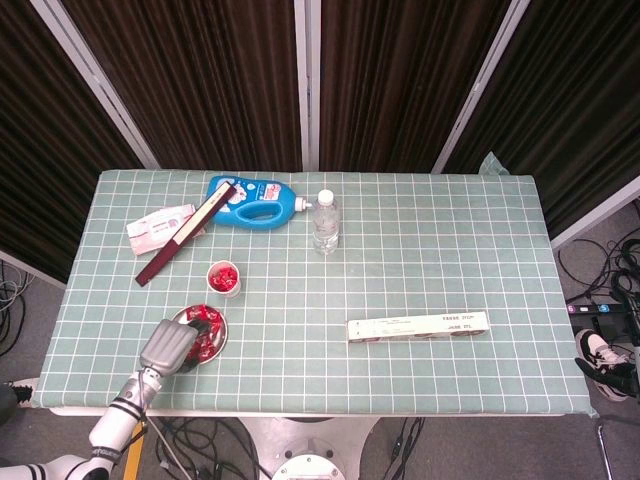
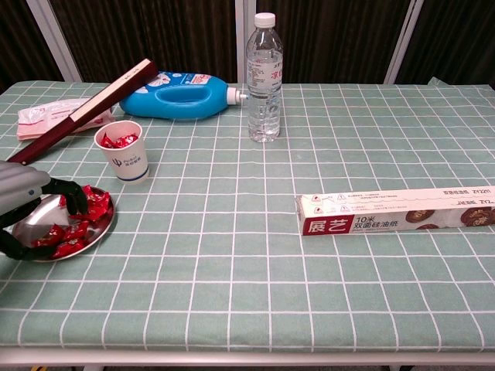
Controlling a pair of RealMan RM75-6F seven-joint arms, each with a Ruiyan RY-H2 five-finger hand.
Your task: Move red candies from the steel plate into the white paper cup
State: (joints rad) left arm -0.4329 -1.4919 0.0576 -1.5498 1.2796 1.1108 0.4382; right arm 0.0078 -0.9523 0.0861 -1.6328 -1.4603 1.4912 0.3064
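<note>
Reaching left hand (image 2: pixel 23 202) among red candies (image 2: pixel 81 207)

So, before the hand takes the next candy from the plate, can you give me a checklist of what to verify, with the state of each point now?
1. Left hand is over the steel plate: ok, it is down at the plate's near-left side.
2. Left hand is free to pick: cannot tell, red candy shows between its curled fingers, but whether they grip it is unclear.
3. Red candies remain on the plate: ok, several lie there.
4. White paper cup stands upright and within reach: ok, just beyond the plate, with candies already inside.
5. Path from plate to cup is free: ok, the dark red box lies behind the cup, not between.
6. Right hand out of the way: ok, neither view shows it.
</note>
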